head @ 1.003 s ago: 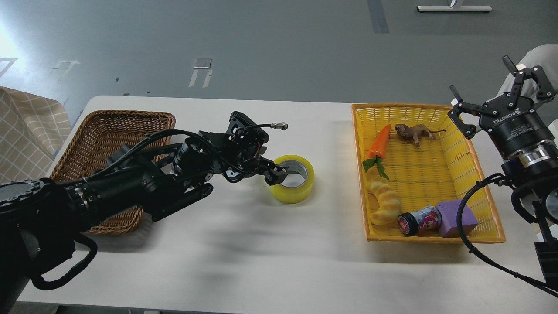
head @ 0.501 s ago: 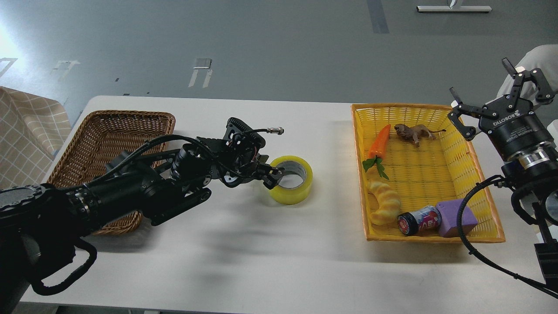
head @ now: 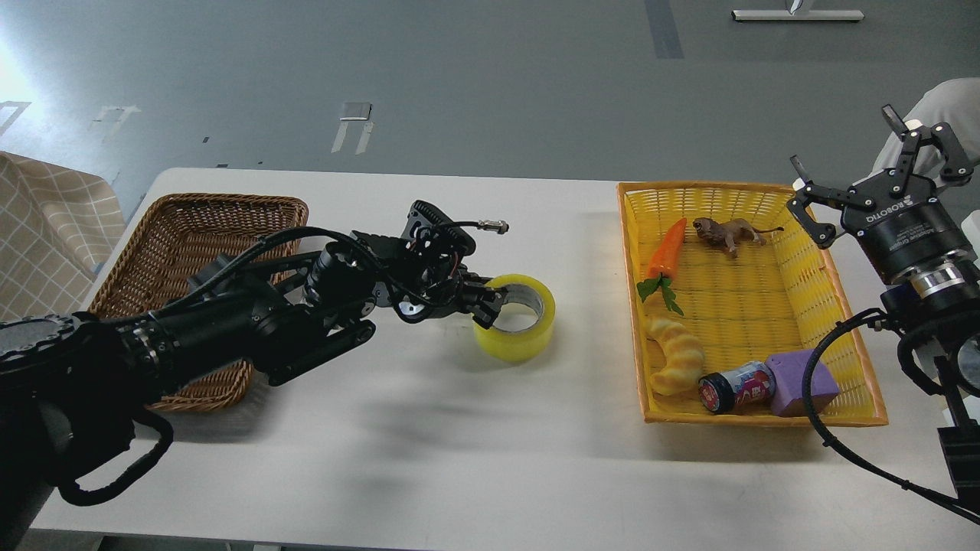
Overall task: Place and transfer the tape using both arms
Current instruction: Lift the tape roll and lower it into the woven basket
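The tape (head: 519,327), a thick yellow roll with a grey-white core, is at the middle of the white table (head: 459,436), its left side slightly raised. My left gripper (head: 490,301) reaches in from the left and pinches the roll's left wall, with one finger inside the core and one outside. My right gripper (head: 844,141) is open and empty. It is held up in the air past the far right edge of the yellow basket (head: 857,337), fingers pointing up and away.
A brown wicker basket (head: 184,229) stands at the left under my left arm. The yellow basket holds a toy carrot (head: 668,245), a toy lion (head: 723,231), a yellow twisted bread toy (head: 677,353), a small can (head: 736,387) and a purple block (head: 800,383).
My left gripper dipped toward the roll, then moved slightly right and closed on its wall. The tape shifted a little right and its left side tilted up. The right arm barely moved.
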You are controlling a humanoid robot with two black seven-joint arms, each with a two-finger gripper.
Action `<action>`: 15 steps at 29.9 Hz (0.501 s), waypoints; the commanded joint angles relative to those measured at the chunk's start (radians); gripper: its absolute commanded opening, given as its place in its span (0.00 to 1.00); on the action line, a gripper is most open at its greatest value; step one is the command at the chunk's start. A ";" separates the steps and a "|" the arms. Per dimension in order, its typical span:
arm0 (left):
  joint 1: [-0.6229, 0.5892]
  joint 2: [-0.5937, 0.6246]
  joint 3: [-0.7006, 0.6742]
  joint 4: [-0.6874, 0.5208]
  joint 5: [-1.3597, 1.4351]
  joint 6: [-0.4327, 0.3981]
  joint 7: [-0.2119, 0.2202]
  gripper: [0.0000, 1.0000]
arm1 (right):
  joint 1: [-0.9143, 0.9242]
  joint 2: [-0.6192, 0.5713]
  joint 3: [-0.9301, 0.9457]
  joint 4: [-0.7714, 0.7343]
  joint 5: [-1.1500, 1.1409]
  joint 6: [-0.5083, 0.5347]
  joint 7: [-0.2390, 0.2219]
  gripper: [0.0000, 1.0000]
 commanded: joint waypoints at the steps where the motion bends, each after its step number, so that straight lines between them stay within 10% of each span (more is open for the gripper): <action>1: -0.062 0.047 0.001 -0.012 -0.068 -0.005 -0.001 0.00 | 0.001 -0.001 0.000 0.000 0.000 0.000 0.000 1.00; 15: -0.149 0.295 0.001 -0.015 -0.082 -0.053 -0.047 0.00 | 0.010 0.003 -0.003 -0.002 0.000 0.000 0.000 1.00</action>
